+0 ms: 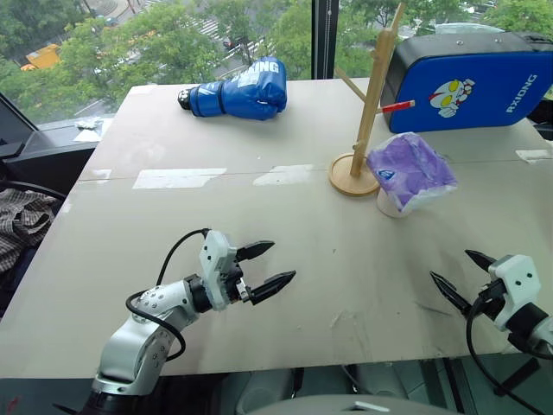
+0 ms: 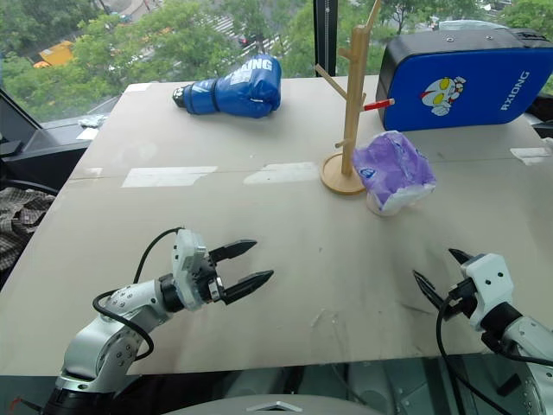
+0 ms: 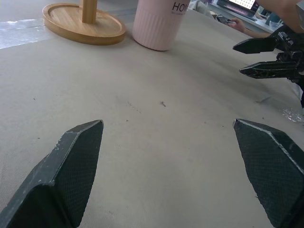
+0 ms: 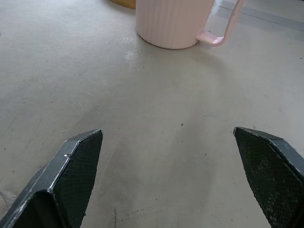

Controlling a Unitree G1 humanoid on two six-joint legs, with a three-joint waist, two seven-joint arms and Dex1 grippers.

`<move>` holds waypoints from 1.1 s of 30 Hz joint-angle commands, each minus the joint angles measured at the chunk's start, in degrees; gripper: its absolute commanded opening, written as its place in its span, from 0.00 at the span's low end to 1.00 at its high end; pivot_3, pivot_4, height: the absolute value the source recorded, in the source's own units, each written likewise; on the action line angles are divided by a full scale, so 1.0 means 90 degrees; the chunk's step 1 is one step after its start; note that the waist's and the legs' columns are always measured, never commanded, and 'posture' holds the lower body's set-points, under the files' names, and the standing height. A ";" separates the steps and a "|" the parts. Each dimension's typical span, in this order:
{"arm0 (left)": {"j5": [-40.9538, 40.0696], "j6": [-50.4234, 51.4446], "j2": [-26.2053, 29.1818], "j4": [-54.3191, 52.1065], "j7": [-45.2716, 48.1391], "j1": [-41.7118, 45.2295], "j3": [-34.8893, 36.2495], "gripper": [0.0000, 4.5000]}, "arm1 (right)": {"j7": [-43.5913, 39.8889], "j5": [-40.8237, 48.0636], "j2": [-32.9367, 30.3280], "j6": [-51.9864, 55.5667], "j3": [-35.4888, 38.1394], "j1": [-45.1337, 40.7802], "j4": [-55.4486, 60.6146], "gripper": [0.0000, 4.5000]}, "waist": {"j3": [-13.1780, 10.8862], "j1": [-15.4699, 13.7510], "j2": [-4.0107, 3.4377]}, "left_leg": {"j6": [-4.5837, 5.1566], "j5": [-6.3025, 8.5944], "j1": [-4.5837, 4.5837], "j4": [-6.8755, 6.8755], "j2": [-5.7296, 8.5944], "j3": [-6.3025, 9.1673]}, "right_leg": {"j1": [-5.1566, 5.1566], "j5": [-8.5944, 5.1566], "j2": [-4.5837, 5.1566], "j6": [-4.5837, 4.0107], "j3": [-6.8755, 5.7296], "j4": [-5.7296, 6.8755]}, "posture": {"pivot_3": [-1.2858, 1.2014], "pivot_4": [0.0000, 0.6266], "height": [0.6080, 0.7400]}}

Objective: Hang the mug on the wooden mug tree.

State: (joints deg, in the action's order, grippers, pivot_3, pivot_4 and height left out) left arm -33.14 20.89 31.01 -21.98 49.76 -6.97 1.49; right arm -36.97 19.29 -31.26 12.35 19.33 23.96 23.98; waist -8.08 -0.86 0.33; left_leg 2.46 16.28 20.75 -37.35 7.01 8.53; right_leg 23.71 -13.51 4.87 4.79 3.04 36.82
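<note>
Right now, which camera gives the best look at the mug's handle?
The right wrist view: the mug stands upright with its handle in plain sight. The left wrist view shows its ribbed side and lettering. In both head views the purple packet on top covers most of it.

From my seat the tabletop [image 1: 285, 259] lies bare between both hands and the mug [image 4: 173, 21]; the right hand [image 1: 462, 272] at five o'clock and the left hand [image 1: 263, 266] at seven, both spread wide, have flat board ahead; a purple packet [image 1: 410, 169] covers the mug's top at one o'clock; the wooden mug tree [image 1: 371, 112] stands just beside it; a blue pad [image 1: 467, 78] crowds behind; a blue boxing glove [image 1: 238, 91] lies well apart at eleven.
</note>
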 commanded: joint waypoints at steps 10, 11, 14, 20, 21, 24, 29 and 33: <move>-0.0307 -0.0607 0.0119 -0.0088 0.0912 0.0339 0.0214 1.00 | 0.0297 -0.0894 -0.0934 -0.0428 0.0376 -0.0853 0.0765 0.99 | -0.0003 0.0001 0.0001 | 0.0000 0.0000 0.0002 -0.0001 0.0000 -0.0001 | 0.0001 0.0000 0.0000 0.0000 -0.0002 0.0000 | 0.52 0.24 1.00; -0.0365 -0.0664 0.0141 -0.0072 0.1057 0.0361 0.0242 1.00 | 0.0411 -0.1300 -0.1075 -0.0743 0.0337 -0.0911 0.0703 0.99 | -0.0004 0.0000 0.0003 | 0.0000 0.0000 0.0002 0.0000 0.0000 0.0000 | 0.0000 0.0000 -0.0001 0.0000 -0.0003 -0.0003 | 0.52 0.24 1.00; -0.0747 -0.0720 0.0208 -0.0043 0.1554 0.0373 0.0384 1.00 | 0.0518 -0.2138 -0.1340 -0.1531 0.0143 -0.0941 0.0519 0.99 | -0.0004 0.0002 0.0003 | -0.0001 -0.0001 0.0002 0.0001 0.0000 0.0000 | 0.0001 0.0000 -0.0002 0.0000 -0.0004 -0.0004 | 0.52 0.24 1.00; -0.1010 -0.0643 0.0379 -0.0032 0.1865 0.0441 0.0603 1.00 | 0.0757 -0.2930 -0.1370 -0.2236 -0.0187 -0.1399 0.0288 0.99 | -0.0004 0.0016 0.0004 | -0.0001 -0.0001 0.0001 -0.0002 0.0000 -0.0004 | 0.0000 0.0000 -0.0002 0.0000 0.0000 -0.0003 | 0.52 0.24 1.00; -0.0994 -0.0675 0.0409 -0.0051 0.1909 0.0427 0.0623 1.00 | 0.0788 -0.3016 -0.1371 -0.2287 -0.0215 -0.1494 0.0260 0.99 | -0.0005 0.0024 0.0004 | -0.0001 -0.0001 0.0000 -0.0002 0.0000 -0.0006 | 0.0000 0.0001 -0.0003 0.0000 0.0001 -0.0002 | 0.52 0.24 1.00; -0.1023 -0.0662 0.0455 -0.0193 0.1930 0.0361 0.0704 1.00 | 0.0809 -0.3302 -0.1463 -0.2530 -0.0305 -0.1729 0.0096 0.99 | -0.0005 0.0012 0.0004 | -0.0001 -0.0001 0.0000 -0.0002 0.0000 -0.0004 | 0.0001 0.0000 -0.0005 -0.0001 0.0000 -0.0002 | 0.52 0.24 1.00; -0.1007 -0.0662 0.0452 -0.0327 0.1826 0.0249 0.0775 1.00 | 0.0821 -0.3643 -0.1532 -0.2709 -0.0592 -0.2206 -0.0211 0.99 | -0.0007 0.0010 0.0008 | -0.0001 -0.0001 0.0001 -0.0002 0.0000 -0.0005 | 0.0000 0.0000 -0.0004 -0.0001 0.0001 -0.0004 | 0.52 0.24 1.00; -0.0974 -0.0674 0.0417 -0.0419 0.1687 0.0181 0.0764 1.00 | 0.0931 -0.3930 -0.1528 -0.2855 -0.0923 -0.2695 -0.0590 0.99 | -0.0007 0.0019 0.0008 | -0.0001 -0.0001 0.0001 -0.0002 -0.0001 -0.0005 | 0.0000 0.0001 -0.0004 -0.0001 0.0001 -0.0003 | 0.52 0.24 1.00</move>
State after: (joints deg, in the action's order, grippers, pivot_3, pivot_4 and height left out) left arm -41.22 15.73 34.60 -23.28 65.43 -5.20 7.13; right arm -29.70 -15.15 -44.57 -11.97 11.14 1.13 19.01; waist -8.15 -0.69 0.40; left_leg 2.44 16.26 20.76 -37.36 7.00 8.48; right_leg 23.72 -13.50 4.84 4.77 3.05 36.79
